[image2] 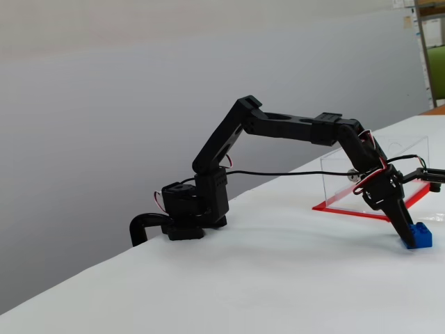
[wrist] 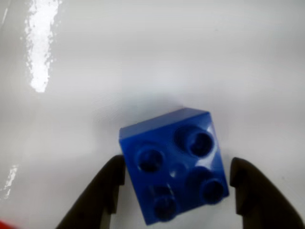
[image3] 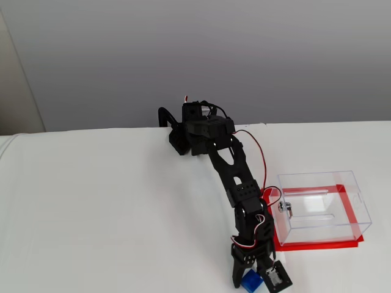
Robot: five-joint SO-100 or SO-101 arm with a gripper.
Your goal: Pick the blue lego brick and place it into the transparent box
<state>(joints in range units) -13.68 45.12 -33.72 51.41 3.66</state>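
- The gripper (wrist: pixel 177 183) is down at the worktop (wrist: pixel 143 62) with its jaws apart, one on each side of the blue lego brick (wrist: pixel 174 164).
- In the wrist view the left finger appears to touch the brick's left edge; the right finger stands just clear of it.
- The brick sits on the worktop, studs up and turned askew to the jaws, so its corners rather than flat faces meet the fingers.
- To grasp well, I would rotate the wrist slightly to square the jaws with two opposite faces, then close slowly so the brick does not twist out.
- In a fixed view the transparent box (image3: pixel 322 207) lies near the gripper at about 1 o'clock; the lift must clear its wall.
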